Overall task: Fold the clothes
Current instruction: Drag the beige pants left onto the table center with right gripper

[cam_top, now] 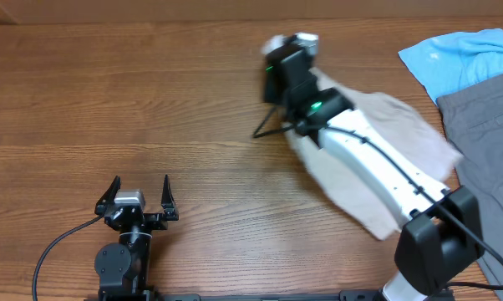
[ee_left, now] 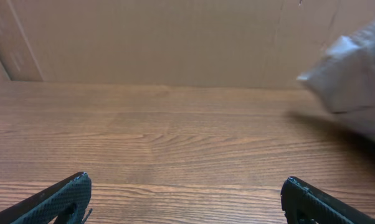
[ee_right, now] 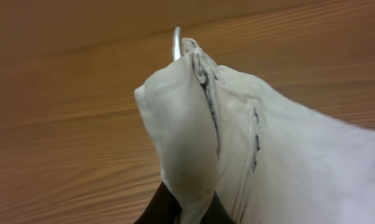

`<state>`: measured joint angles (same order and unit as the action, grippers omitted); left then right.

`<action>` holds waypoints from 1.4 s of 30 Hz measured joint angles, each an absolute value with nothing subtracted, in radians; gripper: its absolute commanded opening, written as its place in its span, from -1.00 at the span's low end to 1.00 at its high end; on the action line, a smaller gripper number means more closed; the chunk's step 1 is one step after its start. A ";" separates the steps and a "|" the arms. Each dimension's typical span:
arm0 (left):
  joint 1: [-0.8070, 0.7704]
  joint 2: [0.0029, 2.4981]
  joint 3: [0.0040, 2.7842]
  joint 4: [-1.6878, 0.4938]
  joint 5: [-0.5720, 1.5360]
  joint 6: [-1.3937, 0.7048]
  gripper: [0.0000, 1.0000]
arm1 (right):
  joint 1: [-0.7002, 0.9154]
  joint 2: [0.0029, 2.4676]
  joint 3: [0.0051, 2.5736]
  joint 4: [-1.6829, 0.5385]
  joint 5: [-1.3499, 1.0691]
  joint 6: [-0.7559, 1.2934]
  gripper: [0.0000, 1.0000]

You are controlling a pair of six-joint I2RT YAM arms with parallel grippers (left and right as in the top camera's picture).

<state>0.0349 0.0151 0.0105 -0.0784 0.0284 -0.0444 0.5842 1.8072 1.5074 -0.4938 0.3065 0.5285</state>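
The beige shorts [cam_top: 385, 134] swing through the air over the right half of the table, partly under my right arm. My right gripper [cam_top: 287, 52] is shut on an edge of the shorts [ee_right: 237, 155] and holds it lifted above the wood; the pinched fabric stands up between the fingers [ee_right: 190, 211]. The lifted shorts also show at the right edge of the left wrist view [ee_left: 356, 74]. My left gripper [cam_top: 137, 194] is open and empty near the front left of the table, its fingertips apart over bare wood [ee_left: 187, 193].
A light blue shirt [cam_top: 460, 54] lies at the back right corner. Grey trousers [cam_top: 485, 125] lie along the right edge beside the shorts. A cardboard wall [ee_left: 175, 37] stands behind the table.
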 measured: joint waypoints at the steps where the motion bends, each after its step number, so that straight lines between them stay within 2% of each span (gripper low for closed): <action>1: 0.035 0.015 0.010 -0.078 0.028 -0.044 1.00 | 0.620 1.808 1.507 -0.464 0.284 0.559 -0.93; 4: 0.035 0.015 0.010 -0.078 0.028 -0.044 1.00 | 0.723 1.808 1.507 -0.380 0.245 0.616 -0.92; 7: 0.035 0.015 0.010 -0.078 0.028 -0.044 1.00 | 0.817 1.808 1.507 -0.320 0.222 0.645 -0.81; 8: 0.035 0.015 0.010 -0.078 0.028 -0.044 1.00 | 0.839 1.808 1.507 -0.307 0.215 0.651 -0.70; 9: 0.035 0.015 0.010 -0.078 0.028 -0.044 1.00 | 0.866 1.808 1.507 -0.295 0.208 0.660 -0.39; 10: 0.035 0.015 0.010 -0.078 0.028 -0.044 1.00 | 0.885 1.808 1.507 -0.286 0.204 0.669 -0.21; 11: 0.035 0.015 0.010 -0.078 0.028 -0.044 1.00 | 0.900 1.808 1.507 -0.278 0.200 0.671 -0.15; 13: 0.035 0.015 0.010 -0.078 0.028 -0.044 1.00 | 0.915 1.808 1.507 -0.269 0.195 0.678 0.13; 24: 0.035 0.015 0.010 -0.078 0.028 -0.044 0.99 | 0.877 1.795 1.507 -0.330 0.198 0.653 0.43; 28: 0.035 0.015 0.010 -0.078 0.028 -0.044 1.00 | 0.820 1.719 1.507 -0.487 0.218 0.644 0.58; 30: 0.035 0.015 0.010 -0.078 0.028 -0.044 1.00 | 0.766 1.653 1.507 -0.599 0.226 0.652 0.82; 34: 0.035 0.015 0.010 -0.078 0.028 -0.044 1.00 | 0.611 1.492 1.512 -0.867 0.245 0.662 1.00; 39: 0.035 0.015 0.010 -0.078 0.028 -0.044 0.99 | 0.427 1.387 1.522 -1.200 0.262 0.640 1.00; 42: 0.035 0.015 0.010 -0.078 0.028 -0.044 1.00 | 0.321 1.387 1.482 -1.240 0.228 0.579 1.00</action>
